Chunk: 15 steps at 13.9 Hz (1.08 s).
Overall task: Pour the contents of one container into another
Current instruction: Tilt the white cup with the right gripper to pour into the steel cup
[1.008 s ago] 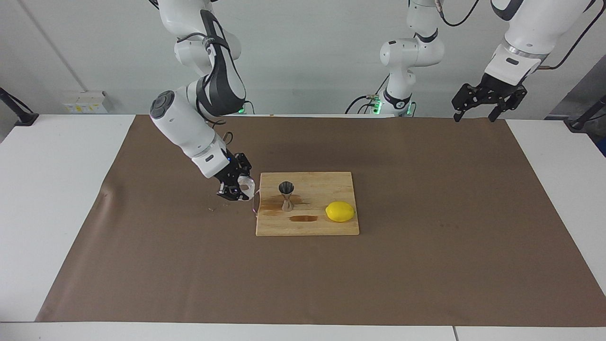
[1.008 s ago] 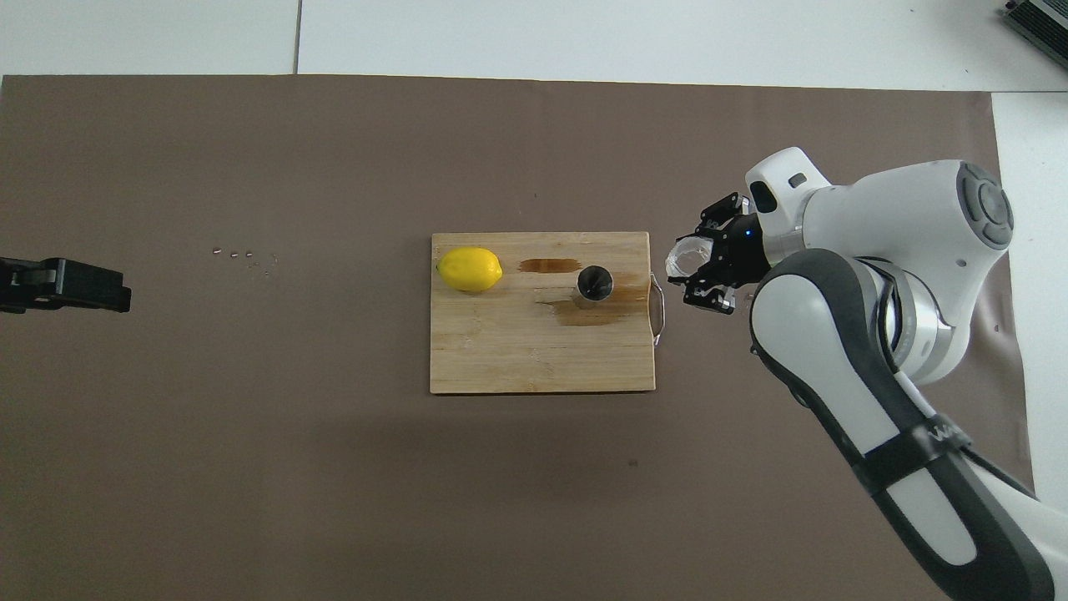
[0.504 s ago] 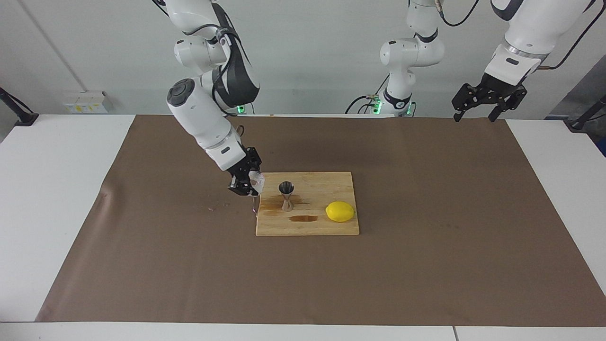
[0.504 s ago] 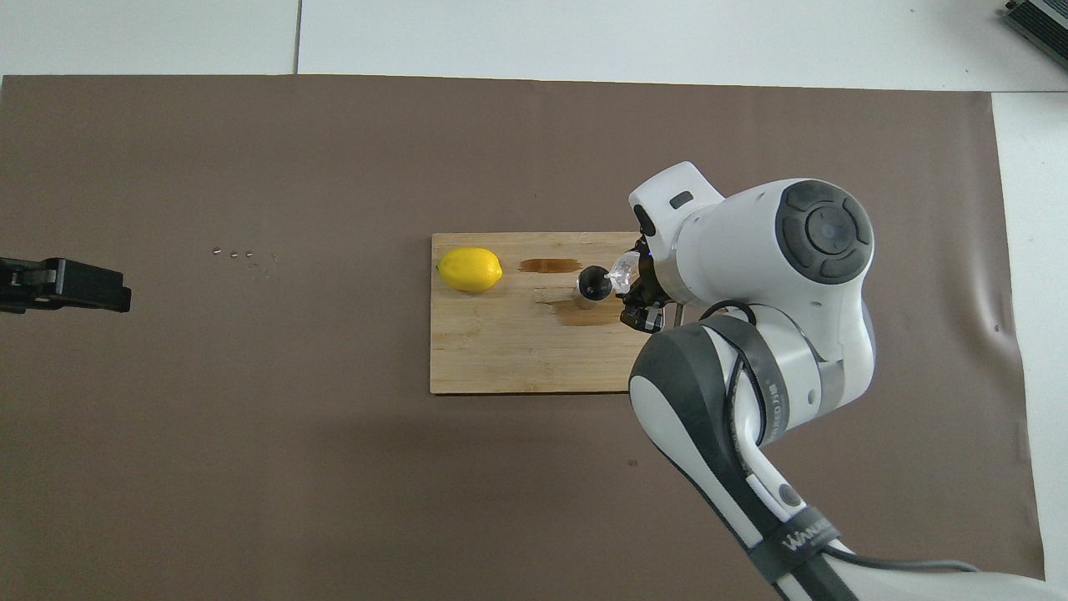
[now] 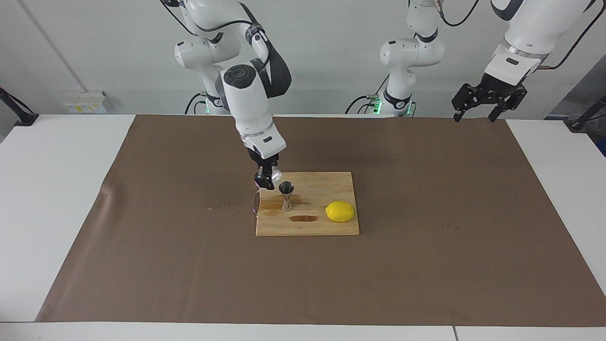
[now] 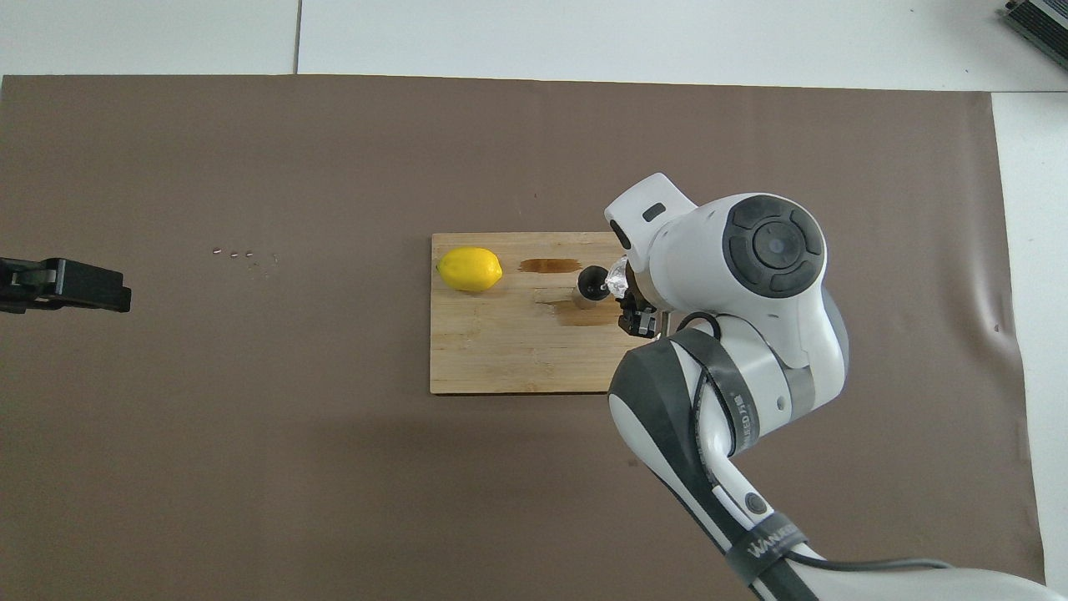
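The clear bumpy glass cup (image 5: 274,175) hangs tilted in the air just above and beside the rim of the steel hourglass jigger (image 5: 286,195), with my right gripper (image 5: 268,179) shut on it. The jigger stands upright on the wooden cutting board (image 5: 326,228), at the board's end toward the right arm. In the overhead view the cup (image 6: 617,276) peeks out from under the right arm's wrist, next to the jigger's mouth (image 6: 592,283). My left gripper (image 5: 475,113) waits raised over the mat's edge at its own end, fingers open and holding nothing.
A yellow lemon (image 5: 340,211) lies on the board's (image 6: 501,355) other end. Dark wet stains (image 6: 550,265) mark the wood around the jigger. A wire handle (image 5: 254,203) sticks out from the board. Small drops of liquid lie on the brown mat (image 5: 426,265).
My right arm swung the glass cup from off the board's handle end up to the jigger's rim, and its wrist turned. The left arm stayed still.
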Each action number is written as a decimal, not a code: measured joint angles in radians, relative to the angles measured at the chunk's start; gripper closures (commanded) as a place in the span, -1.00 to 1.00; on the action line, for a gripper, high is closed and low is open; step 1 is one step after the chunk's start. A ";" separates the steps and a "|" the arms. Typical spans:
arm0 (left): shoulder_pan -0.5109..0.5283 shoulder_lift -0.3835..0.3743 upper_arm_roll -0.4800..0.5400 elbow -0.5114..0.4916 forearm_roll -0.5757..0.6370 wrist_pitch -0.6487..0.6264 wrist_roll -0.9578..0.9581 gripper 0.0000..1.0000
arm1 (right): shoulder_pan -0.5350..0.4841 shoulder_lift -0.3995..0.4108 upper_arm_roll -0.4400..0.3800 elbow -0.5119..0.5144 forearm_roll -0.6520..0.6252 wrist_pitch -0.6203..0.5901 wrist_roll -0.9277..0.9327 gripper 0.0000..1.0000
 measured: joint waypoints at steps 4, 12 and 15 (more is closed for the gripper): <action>0.000 0.000 0.000 0.000 0.000 0.000 0.000 -1.00 | 0.006 0.007 0.000 0.000 -0.024 0.008 0.001 0.21; 0.000 0.000 0.000 0.000 0.000 0.000 0.000 -1.00 | 0.013 0.024 0.000 0.000 -0.025 0.050 0.001 0.21; 0.000 0.000 0.000 0.000 0.000 0.000 0.000 -1.00 | 0.013 0.024 0.000 0.000 -0.027 0.050 0.001 0.21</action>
